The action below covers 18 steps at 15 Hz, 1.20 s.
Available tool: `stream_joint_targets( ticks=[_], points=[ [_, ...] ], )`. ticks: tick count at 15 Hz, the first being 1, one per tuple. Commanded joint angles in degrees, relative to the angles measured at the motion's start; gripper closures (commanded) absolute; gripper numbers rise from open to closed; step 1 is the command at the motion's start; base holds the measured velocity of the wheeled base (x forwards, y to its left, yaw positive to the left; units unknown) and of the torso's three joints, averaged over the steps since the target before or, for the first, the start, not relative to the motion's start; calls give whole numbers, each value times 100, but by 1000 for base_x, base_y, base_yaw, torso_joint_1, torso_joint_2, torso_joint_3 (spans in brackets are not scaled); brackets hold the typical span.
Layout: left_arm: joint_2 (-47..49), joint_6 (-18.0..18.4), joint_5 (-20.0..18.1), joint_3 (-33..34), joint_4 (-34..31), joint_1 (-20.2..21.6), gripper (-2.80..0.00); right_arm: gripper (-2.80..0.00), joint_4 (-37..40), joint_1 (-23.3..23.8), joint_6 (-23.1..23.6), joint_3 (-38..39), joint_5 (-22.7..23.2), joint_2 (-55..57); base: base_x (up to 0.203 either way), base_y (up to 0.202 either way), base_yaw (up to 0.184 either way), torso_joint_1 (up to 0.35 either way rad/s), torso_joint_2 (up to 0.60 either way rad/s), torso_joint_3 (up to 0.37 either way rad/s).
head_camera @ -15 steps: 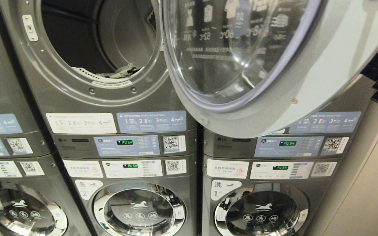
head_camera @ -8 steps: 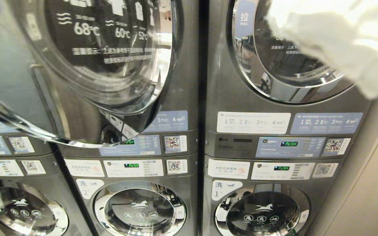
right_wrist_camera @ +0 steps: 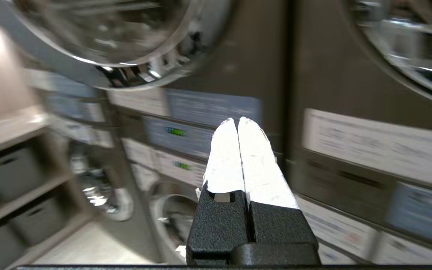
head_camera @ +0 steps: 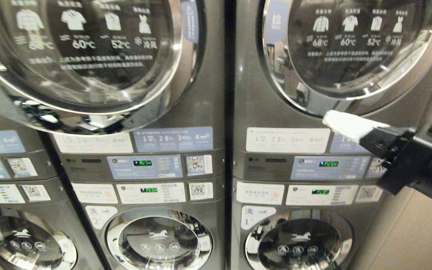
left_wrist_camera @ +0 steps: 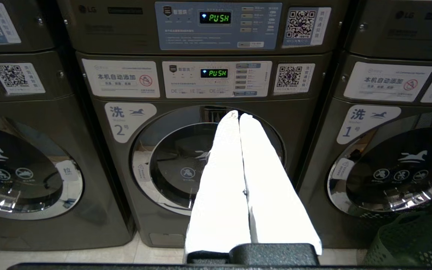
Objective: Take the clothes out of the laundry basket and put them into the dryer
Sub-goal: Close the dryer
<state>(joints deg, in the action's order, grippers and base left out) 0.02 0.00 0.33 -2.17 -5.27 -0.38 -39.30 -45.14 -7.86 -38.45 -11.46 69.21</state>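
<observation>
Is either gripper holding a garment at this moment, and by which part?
Nothing is held. The left gripper and right gripper are both shut on nothing.

The dryer (head_camera: pixel 216 93) has a matt grey metal body and a glossy chrome ring around dark glass (very reflective). The laundry basket (left_wrist_camera: pixel 413 243) looks like matt plastic lattice. The right gripper (right_wrist_camera: pixel 238 122) fingers seem wrapped in white rough cloth.

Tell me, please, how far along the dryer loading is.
Loading looks finished: the right gripper, before the neighbouring stack, is shut and empty. In hand: the dryer door hangs nearly closed, not flush. Left: latching it. The left gripper is parked low, shut; the laundry basket shows only its rim and wall.
</observation>
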Motion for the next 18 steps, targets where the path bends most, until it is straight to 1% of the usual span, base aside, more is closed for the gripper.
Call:
stream_joint_targets(
  ticks=[1, 3, 5, 6, 8, 10, 11, 12, 13, 15, 16, 17, 18],
  points=[
    [-2, 0, 2, 5, -5, 3, 0, 0, -25, 590, 19, 544, 0, -632, 0, 0, 0, 0, 0, 0],
    [-2, 2, 2, 6, -9, 3, 0, 0, 0, 968, 78, 964, -17, -1113, 0, 0, 0, 0, 0, 0],
    [-2, 0, 2, 6, -1, 3, 0, 0, 13, 1713, 226, 1025, -27, -1259, 0, 0, 0, 0, 0, 0],
    [-2, 1, 2, 6, -1, 3, 0, 0, 49, 2248, 308, 1033, -29, -1338, 0, 0, 0, 0, 0, 0],
    [-2, 9, 2, 6, -1, 3, 0, 0, 301, 3552, 410, 1014, -39, -1569, 0, 0, 0, 0, 0, 0],
    [-2, 8, 2, 6, -1, 3, 0, 0, 555, 5290, 524, 1008, -67, -1825, 0, 0, 0, 0, 0, 0],
    [-2, 9, 2, 6, -1, 3, 0, 0, 644, 5991, 592, 1064, -42, -1986, 0, 0, 0, 0, 0, 0],
    [-2, 9, 2, 6, -1, 3, 0, 0, 720, 6500, 692, 1299, 102, -2291, 0, 0, 0, 0, 0, 0],
    [-2, 9, 2, 6, -1, 3, 0, 0, 776, 6768, 861, 1756, 426, -2782, 0, 0, 0, 0, 0, 0],
    [6, 9, 2, -3, -16, 8, 0, 0, 1105, 6798, 1278, 2707, 1247, -4190, 0, 0, 0, 0, 0, 0],
    [-2, 18, 2, 6, 8, 3, 0, 0, 1435, 6788, 1459, 2990, 1524, -4784, 0, 0, 0, 0, 0, 0],
    [-2, 9, 2, 6, 8, 3, 0, 0, 1917, 6778, 1627, 3218, 1736, -5164, 0, 0, 0, 0, 0, 0],
    [-2, 9, 2, 6, 8, 3, 0, 0, 2798, 6768, 1754, 3374, 1787, -5385, 0, 0, 0, 0, 0, 0]
  ],
)
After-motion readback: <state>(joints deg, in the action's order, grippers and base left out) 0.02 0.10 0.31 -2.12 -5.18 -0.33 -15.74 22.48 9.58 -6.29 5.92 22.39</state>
